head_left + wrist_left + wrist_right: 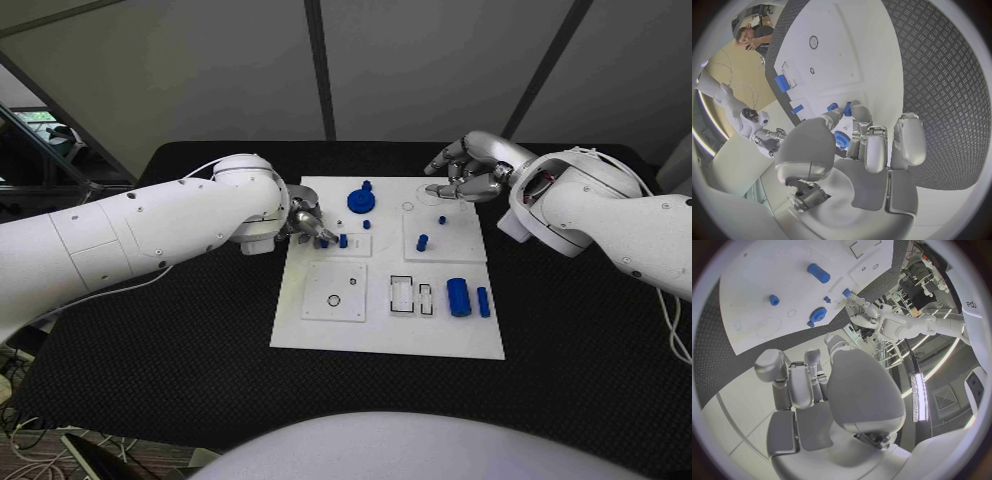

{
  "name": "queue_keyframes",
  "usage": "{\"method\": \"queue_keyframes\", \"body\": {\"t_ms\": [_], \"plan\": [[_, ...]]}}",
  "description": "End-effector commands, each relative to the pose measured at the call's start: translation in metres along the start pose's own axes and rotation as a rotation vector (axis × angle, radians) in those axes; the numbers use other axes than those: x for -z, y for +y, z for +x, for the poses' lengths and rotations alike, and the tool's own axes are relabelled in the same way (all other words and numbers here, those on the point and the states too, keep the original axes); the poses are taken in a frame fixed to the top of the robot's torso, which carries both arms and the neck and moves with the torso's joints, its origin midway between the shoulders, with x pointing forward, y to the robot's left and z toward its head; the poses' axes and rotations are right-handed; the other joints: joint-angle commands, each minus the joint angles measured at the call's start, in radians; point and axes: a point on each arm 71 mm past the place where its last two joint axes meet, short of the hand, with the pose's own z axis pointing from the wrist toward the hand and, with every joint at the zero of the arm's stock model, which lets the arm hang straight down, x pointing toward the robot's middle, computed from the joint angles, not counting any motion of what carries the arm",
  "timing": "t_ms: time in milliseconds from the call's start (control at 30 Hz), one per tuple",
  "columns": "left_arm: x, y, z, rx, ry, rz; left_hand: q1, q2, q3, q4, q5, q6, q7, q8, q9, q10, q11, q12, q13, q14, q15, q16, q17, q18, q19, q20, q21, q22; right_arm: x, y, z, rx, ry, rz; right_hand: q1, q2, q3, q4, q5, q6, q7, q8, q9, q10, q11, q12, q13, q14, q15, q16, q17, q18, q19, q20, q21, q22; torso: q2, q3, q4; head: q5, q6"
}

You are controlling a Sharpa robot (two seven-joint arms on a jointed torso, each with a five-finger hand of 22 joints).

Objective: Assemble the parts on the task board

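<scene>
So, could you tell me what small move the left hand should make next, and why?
Probably open the left fingers and lift away from the small blue part, already seated in the task board. That hand sits low over the board's left side with the part close by, while the right hand hovers at the far edge, holding nothing visible.

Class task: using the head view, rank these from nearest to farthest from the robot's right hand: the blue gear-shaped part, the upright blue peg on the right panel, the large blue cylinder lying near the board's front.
Measured from the right hand:
1. Upright blue peg, mid-board on the right panel.
2. Blue gear-shaped part, at the board's far edge, left of the hand.
3. Large blue cylinder, lying near the front right.
</scene>
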Motion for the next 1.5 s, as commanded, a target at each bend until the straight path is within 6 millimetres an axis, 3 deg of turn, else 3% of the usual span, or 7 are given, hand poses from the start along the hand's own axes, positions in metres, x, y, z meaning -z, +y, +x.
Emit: {"method": "queue_keyframes", "body": {"t_ms": [33, 800, 967, 1033, 1100, 1233, 1500], "plan": [[-0.001, 0.003, 0.0, 0.024, 0.008, -0.015, -0.013, 0.004, -0.042, 0.018, -0.002, 0.005, -0.002, -0.008, 0.0, -0.013, 0.001, -0.014, -0.016, 0.091, -0.006, 0.003, 0.218, -0.001, 0.001, -0.002, -0.007, 0.049, 0.0, 0.001, -0.001, 0.0, 0.001, -0.003, -0.005, -0.002, 0.004, 0.0, 0.005, 0.003, -0.002, 0.002, 0.001, 0.002, -0.002, 0.003, -0.001, 0.011, -0.009, -0.004, -0.001, 0.009, -0.003, -0.004, -0.007, 0.0, 0.0, -0.0001, 0.0002, 0.0, 0.0], [0.003, 0.013, -0.017, 0.228, -0.179, 0.058, -0.002, 0.046, -0.265, 0.098, 0.002, -0.017, 0.009, -0.033, 0.003, -0.064, 0.01, -0.069, -0.089, 0.082, 0.002, -0.013, 0.195, 0.013, -0.033, 0.003, -0.072, 0.008, 0.0, 0.0, -0.001, 0.001, -0.002, -0.002, -0.006, -0.003, 0.004, 0.0, 0.005, 0.003, -0.002, 0.003, 0.001, 0.002, -0.002, 0.003, -0.002, 0.011, -0.009, -0.006, -0.004, 0.009, -0.004, -0.004, -0.008, -0.002, -0.001, -0.0005, 0.0011, -0.004, 0.005], [0.006, 0.01, -0.024, 0.318, -0.259, 0.156, 0.077, 0.076, -0.298, 0.092, 0.006, -0.113, 0.056, -0.094, -0.026, -0.166, 0.052, -0.123, -0.135, -0.048, 0.039, -0.242, -0.088, 0.061, -0.187, 0.03, -0.302, -0.165, 0.0, 0.0, -0.002, 0.001, -0.003, -0.001, -0.006, -0.003, 0.004, 0.0, 0.005, 0.003, -0.002, 0.003, 0.001, 0.002, -0.002, 0.003, -0.002, 0.011, -0.009, -0.006, -0.004, 0.009, -0.004, -0.004, -0.008, -0.002, -0.001, -0.0007, 0.0012, -0.007, 0.008], [0.007, 0.007, -0.026, 0.344, -0.289, 0.212, 0.137, 0.075, -0.307, 0.086, 0.006, -0.18, 0.098, -0.138, -0.059, -0.266, 0.095, -0.175, -0.163, -0.228, 0.076, -0.499, -0.358, 0.099, -0.374, 0.058, -0.566, -0.354, 0.0, -0.001, -0.002, 0.001, -0.004, -0.001, -0.006, -0.003, 0.004, 0.0, 0.005, 0.003, -0.002, 0.003, 0.001, 0.002, -0.002, 0.003, -0.002, 0.011, -0.009, -0.006, -0.004, 0.009, -0.004, -0.004, -0.008, -0.002, -0.001, -0.0003, 0.0005, -0.008, 0.01], [0.009, 0.002, -0.029, 0.356, -0.317, 0.271, 0.194, 0.072, -0.31, 0.073, 0.006, -0.208, 0.121, -0.159, -0.085, -0.328, 0.12, -0.209, -0.19, -0.346, 0.1, -0.658, -0.51, 0.099, -0.42, 0.079, -0.638, -0.397, 0.0, -0.001, -0.002, 0.001, -0.004, -0.001, -0.006, -0.003, 0.004, 0.0, 0.005, 0.003, -0.002, 0.003, 0.001, 0.002, -0.002, 0.003, -0.002, 0.011, -0.009, -0.006, -0.004, 0.009, -0.004, -0.004, -0.008, -0.002, -0.001, -0.0003, 0.0002, -0.008, 0.011], [0.011, -0.014, -0.032, 0.325, -0.381, 0.414, 0.356, 0.063, -0.277, 0.002, 0.003, -0.238, 0.149, -0.199, -0.142, -0.433, 0.151, -0.282, -0.256, -0.456, 0.134, -0.779, -0.6, 0.102, -0.49, 0.112, -0.758, -0.476, 0.0, -0.001, -0.002, 0.001, -0.005, -0.001, -0.007, -0.003, 0.005, 0.001, 0.005, 0.003, -0.002, 0.003, 0.001, 0.001, -0.002, 0.002, -0.003, 0.01, -0.009, -0.007, -0.006, 0.009, -0.005, -0.004, -0.009, -0.003, 0.0, -0.0001, -0.0004, -0.013, 0.016], [0.008, -0.046, -0.025, 0.07, -0.477, 0.573, 0.517, 0.009, -0.2, -0.091, 0.005, -0.165, 0.129, -0.296, -0.274, -0.408, 0.14, -0.396, -0.407, -0.383, 0.115, -0.716, -0.643, 0.113, -0.406, 0.111, -0.753, -0.491, -0.001, 0.0, -0.002, 0.0, -0.008, -0.007, -0.006, 0.001, 0.008, 0.0, 0.008, 0.004, -0.003, 0.006, 0.001, -0.004, -0.003, -0.003, -0.011, 0.007, -0.01, -0.013, -0.015, 0.011, -0.01, -0.005, -0.015, -0.012, 0.0, -0.0002, -0.0009, -0.024, 0.027]]}}
